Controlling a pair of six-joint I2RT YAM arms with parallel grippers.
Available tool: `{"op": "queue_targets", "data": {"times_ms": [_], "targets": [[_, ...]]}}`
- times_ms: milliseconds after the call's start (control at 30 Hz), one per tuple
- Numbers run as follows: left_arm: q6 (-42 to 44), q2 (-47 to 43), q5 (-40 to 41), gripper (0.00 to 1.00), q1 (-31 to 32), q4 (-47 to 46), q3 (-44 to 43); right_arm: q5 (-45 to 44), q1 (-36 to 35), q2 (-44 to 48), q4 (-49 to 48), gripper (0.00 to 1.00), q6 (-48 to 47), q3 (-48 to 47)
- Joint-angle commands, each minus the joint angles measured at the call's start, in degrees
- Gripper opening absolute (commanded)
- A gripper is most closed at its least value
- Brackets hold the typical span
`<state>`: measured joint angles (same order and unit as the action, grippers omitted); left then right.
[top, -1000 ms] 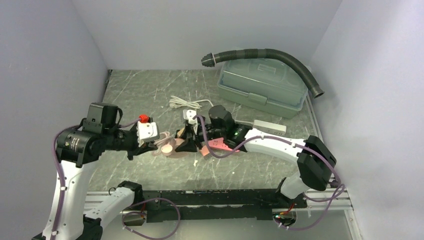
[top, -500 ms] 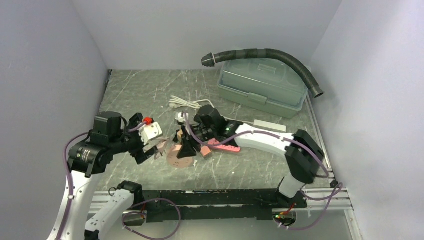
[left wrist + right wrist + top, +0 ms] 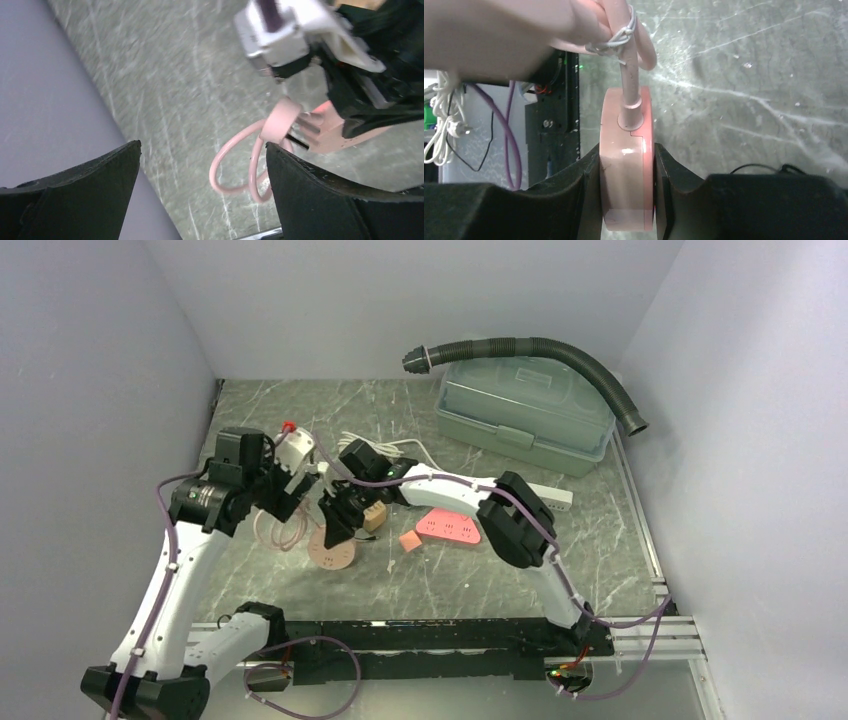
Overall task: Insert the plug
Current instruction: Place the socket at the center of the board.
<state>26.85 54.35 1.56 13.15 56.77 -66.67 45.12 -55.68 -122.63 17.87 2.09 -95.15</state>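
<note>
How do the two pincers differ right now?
The left pincer stands wide open and empty; the right pincer is shut on the pink round socket disc. The left faces the pink pronged plug, untouched; the right grips the disc's flat faces. Both are black.

Pink plug (image 3: 281, 119) w/ prongs out, on looped cable (image 3: 235, 167), beside round pink disc (image 3: 626, 175).
</note>
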Motion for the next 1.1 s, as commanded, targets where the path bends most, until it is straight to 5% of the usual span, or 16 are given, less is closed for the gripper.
{"op": "queue_targets", "data": {"times_ms": [0, 233, 333, 533, 867, 1067], "targets": [[-3.17, 0.16, 8.25, 1.0, -6.03, -7.11, -0.86, 2.67, -0.66, -4.21, 0.85, 0.0, -0.37, -6.82], [-0.72, 0.11, 0.87, 1.0, -19.47, -11.29, 0.02, 1.15, -0.19, -6.79, -1.14, 0.0, 0.11, -6.43], [-1.93, 1.44, -3.05, 1.0, -19.83, -9.79, -0.8, 0.35, -0.16, -8.35, -0.8, 0.0, 0.71, -8.88], [-3.03, 3.03, -7.05, 1.0, -19.83, -9.12, -0.57, -1.07, -0.22, -12.69, -3.18, 0.27, 3.0, -13.71], [-2.28, 2.67, -8.87, 1.0, -19.82, -8.78, -0.1, 7.31, -0.12, -21.25, 2.5, 0.3, 2.8, -22.26], [-0.09, 3.48, -10.36, 1.0, -19.79, -9.91, 1.38, 1.94, 0.25, -21.01, 1.16, 0.46, 3.74, -17.79]]}}
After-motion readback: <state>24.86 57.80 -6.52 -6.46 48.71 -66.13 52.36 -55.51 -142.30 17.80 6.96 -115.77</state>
